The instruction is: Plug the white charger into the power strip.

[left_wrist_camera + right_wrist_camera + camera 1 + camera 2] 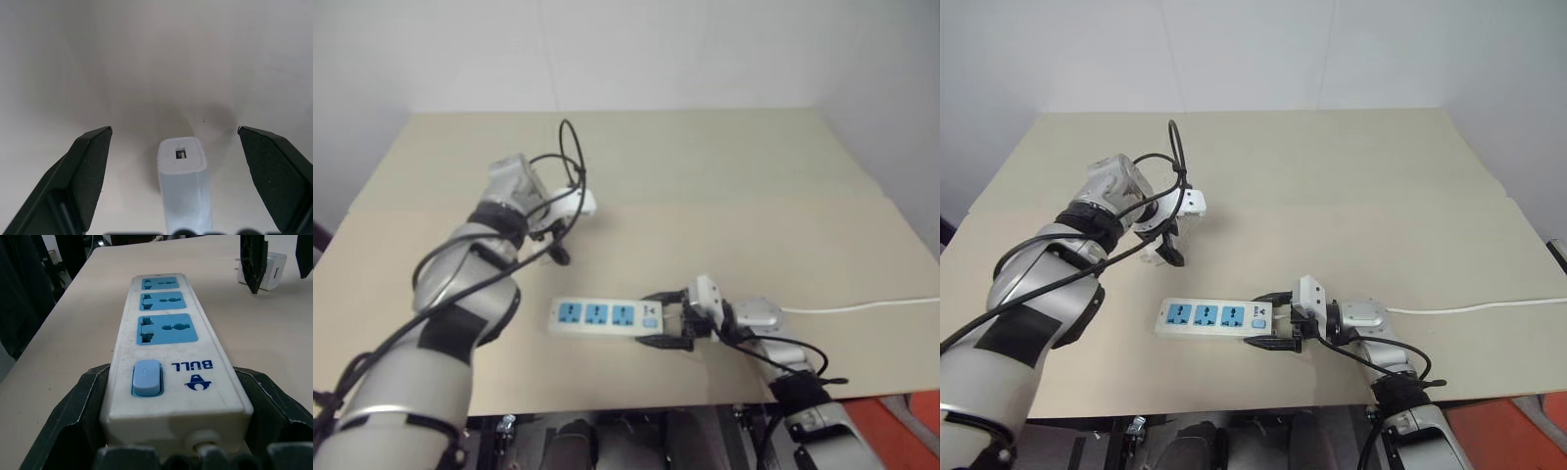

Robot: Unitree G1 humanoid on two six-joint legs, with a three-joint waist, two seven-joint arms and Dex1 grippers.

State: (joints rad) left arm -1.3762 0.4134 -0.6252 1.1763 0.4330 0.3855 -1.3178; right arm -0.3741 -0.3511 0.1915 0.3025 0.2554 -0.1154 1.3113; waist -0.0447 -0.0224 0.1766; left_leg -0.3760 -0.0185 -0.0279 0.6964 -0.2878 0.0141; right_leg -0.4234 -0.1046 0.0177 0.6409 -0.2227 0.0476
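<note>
Beige table [1351,196] carries the power strip [1214,317] in the head views; the right end effector [1278,321] clamps its switch end. Left wrist view: the left end effector [173,142] is spread open, straddling the white charger [183,183] without contact. Right wrist view: black fingers [80,401] flank the strip's sides.

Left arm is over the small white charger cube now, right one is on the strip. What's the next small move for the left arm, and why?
Probably lower the left gripper a little further, then close. Its black fingers stand wide open on either side of the small white cube-shaped charger, which lies on the tan table between them, not yet gripped. The right gripper already brackets the switch end of the long white power strip with blue sockets.
</note>
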